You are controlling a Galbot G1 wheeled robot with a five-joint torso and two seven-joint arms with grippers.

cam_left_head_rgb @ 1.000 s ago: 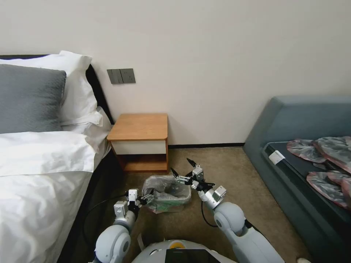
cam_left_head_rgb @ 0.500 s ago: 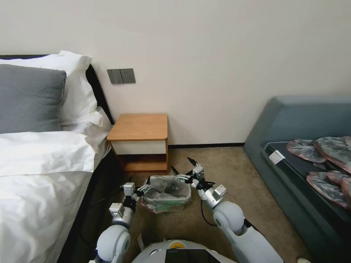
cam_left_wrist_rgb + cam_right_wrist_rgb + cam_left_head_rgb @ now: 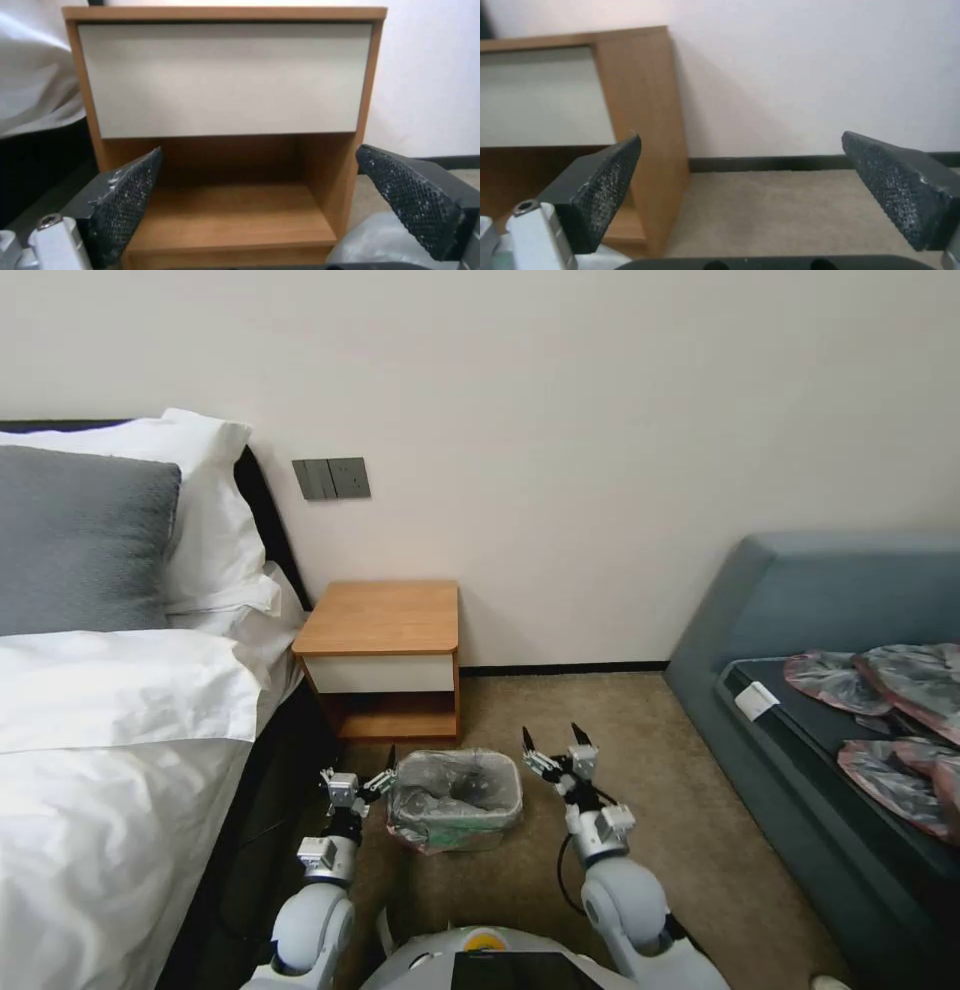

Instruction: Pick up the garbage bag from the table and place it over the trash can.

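The garbage bag (image 3: 455,773), wrinkly translucent grey, lies spread over the trash can (image 3: 478,841) on the carpet, its pinkish rim hanging down the outside. The can stands in front of the table (image 3: 380,615). My left gripper (image 3: 360,773) is open just left of the can, apart from the bag. My right gripper (image 3: 551,735) is open to the can's right with nothing in it. The left wrist view shows the left gripper (image 3: 259,153) facing the table's (image 3: 225,78) white drawer front, with a corner of the bag (image 3: 370,243) beside one finger. The right gripper (image 3: 741,137) faces the table's (image 3: 640,93) side and the wall.
A bed (image 3: 110,720) with white sheets and pillows runs along the left. A blue-grey sofa (image 3: 830,600) at the right holds several flat grey-pink bags (image 3: 900,680). Bare carpet (image 3: 620,710) lies between the can and the sofa.
Both grippers have drawn back from the can's rim: the left one out to its left, the right one from over the right rim to the carpet side. The bag now sits flatter on the can.
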